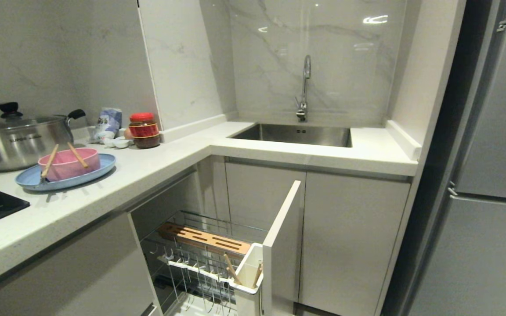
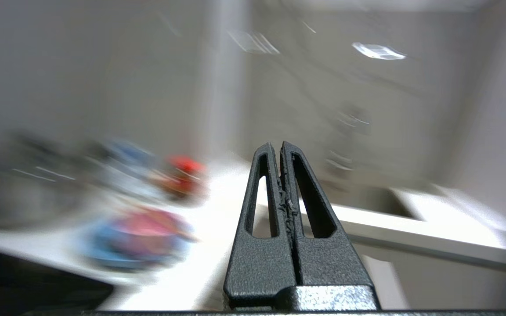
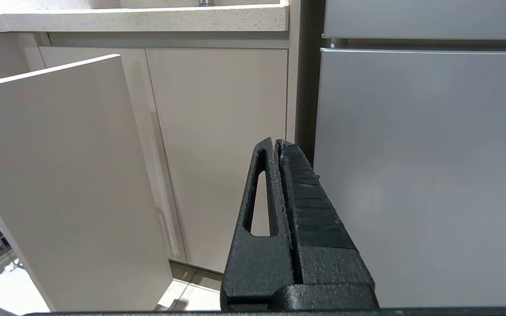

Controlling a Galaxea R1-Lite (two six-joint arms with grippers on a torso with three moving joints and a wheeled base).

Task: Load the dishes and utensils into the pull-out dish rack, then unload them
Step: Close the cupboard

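We see the bowl (image 1: 69, 163) on the plate (image 1: 99, 169) on the counter (image 1: 156, 169), chopsticks (image 1: 77, 155) across it. The rack (image 1: 204, 259) stands pulled out. Left gripper (image 2: 278, 147) and right gripper (image 3: 276, 142): fingers together, empty.
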